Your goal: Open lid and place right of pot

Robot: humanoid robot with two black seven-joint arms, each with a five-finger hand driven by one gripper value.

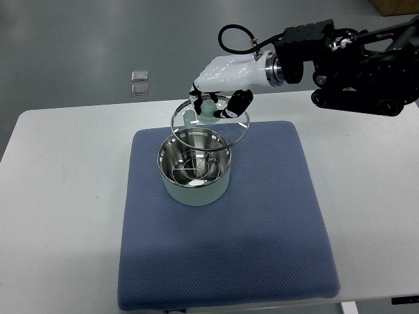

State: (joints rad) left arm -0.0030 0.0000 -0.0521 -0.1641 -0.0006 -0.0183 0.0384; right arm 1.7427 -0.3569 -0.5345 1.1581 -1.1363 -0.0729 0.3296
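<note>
Overhead, right robot hand (222, 84) grips lid (211, 122) above pot (195, 173) on mat (262, 222).

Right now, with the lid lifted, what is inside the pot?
The pot has a round wire rack in it, below the glass lid held by the right hand. The near inner wall is hidden by the rim.
</note>
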